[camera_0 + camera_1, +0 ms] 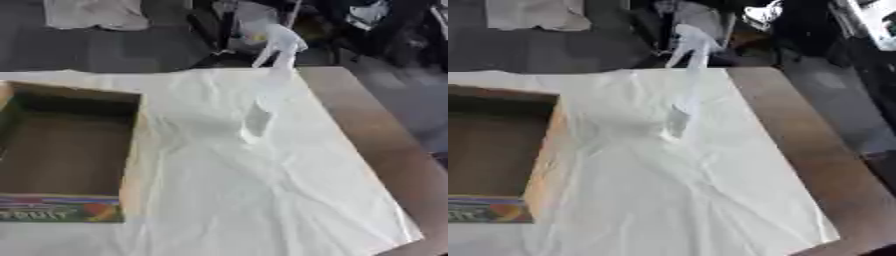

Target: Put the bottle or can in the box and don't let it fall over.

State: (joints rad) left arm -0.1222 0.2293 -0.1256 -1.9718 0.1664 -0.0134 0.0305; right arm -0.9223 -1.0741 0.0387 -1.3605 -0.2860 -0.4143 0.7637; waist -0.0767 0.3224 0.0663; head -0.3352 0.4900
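Covering most of both views, a wooden table point(385, 150) shows bare brown only along its 3 o'clock side, the rest lying under a crumpled white cloth point(262, 200). Next in size, an open cardboard box point(131, 150) sits at 9 o'clock on the cloth, its brown floor holding nothing that can be seen and a printed strip of colours running along its near wall. The left eye view takes in nearly the whole box, with its far left corner and the lettering on the strip; the right eye view cuts the box off at the picture's left edge, leaving only its right wall and parts of the floor, far wall and printed near wall, but shows more bare table at 3 o'clock. A pale, clear spray bottle point(271, 85) stands upright on the cloth at about 12 o'clock from the table's middle, well apart from the box and to its right, its trigger head rising past the far edge of the table against the dark floor behind. Its see-through body is hard to tell from the white cloth, so its base is unclear. Neither robot hand appears in either view, so whether they are released or clenched cannot be told.
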